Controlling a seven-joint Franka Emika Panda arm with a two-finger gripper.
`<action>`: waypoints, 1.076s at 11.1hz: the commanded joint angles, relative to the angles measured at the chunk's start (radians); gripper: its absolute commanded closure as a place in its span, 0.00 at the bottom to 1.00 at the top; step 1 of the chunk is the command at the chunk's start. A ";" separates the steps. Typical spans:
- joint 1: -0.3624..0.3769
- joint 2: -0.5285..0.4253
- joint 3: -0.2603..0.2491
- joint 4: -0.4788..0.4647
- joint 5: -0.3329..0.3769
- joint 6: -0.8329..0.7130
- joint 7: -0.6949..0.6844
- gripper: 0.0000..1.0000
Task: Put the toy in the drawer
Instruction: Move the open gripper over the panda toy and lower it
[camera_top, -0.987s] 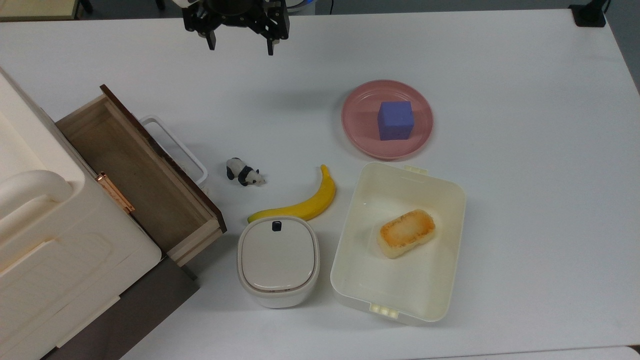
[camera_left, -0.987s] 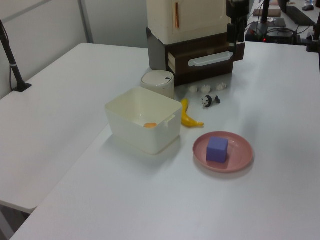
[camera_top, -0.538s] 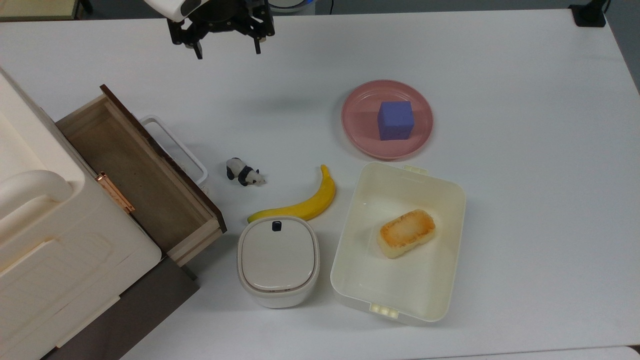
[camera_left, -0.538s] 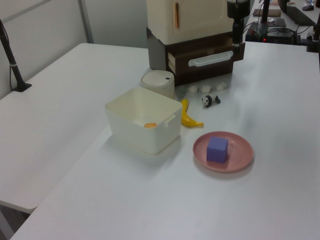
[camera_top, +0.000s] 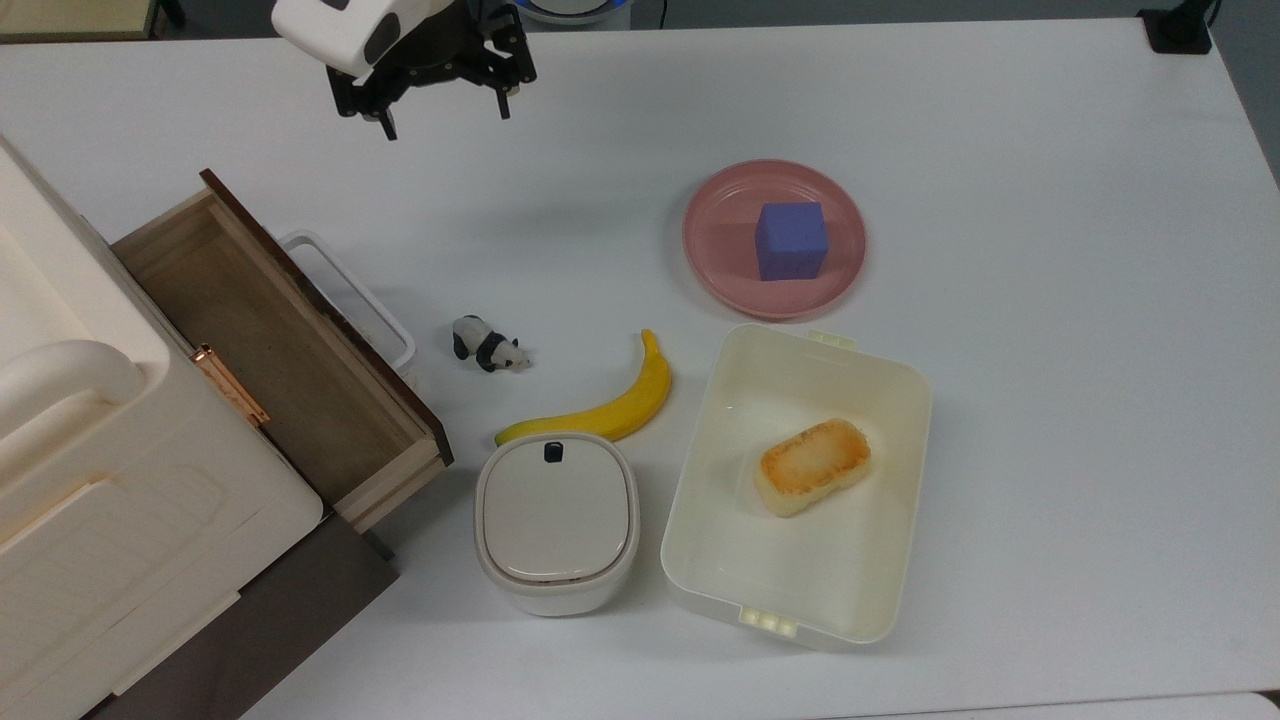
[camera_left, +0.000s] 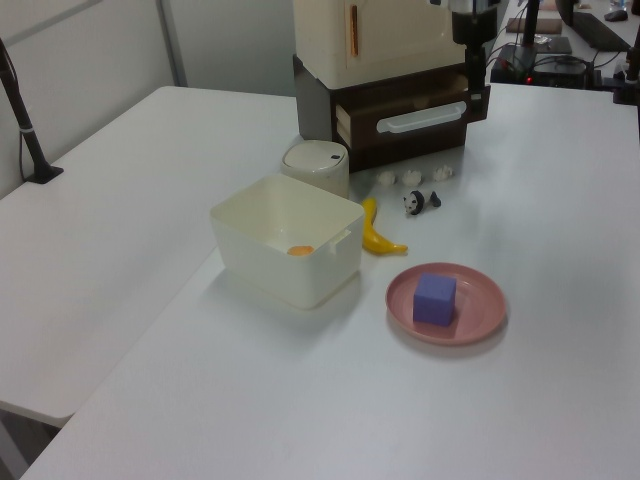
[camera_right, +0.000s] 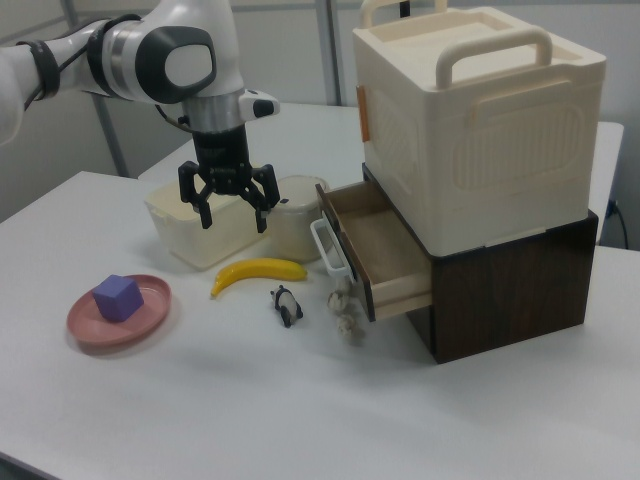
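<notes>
Wooden drawer open; tub holds bread.

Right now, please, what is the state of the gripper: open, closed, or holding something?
Gripper: open, holding nothing, above the table and apart from the toy.
</notes>
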 joint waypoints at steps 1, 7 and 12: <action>0.023 -0.018 -0.035 -0.023 0.020 0.029 -0.064 0.00; 0.092 -0.005 -0.110 -0.044 0.021 0.096 -0.121 0.00; 0.136 0.025 -0.121 -0.131 0.020 0.233 -0.187 0.00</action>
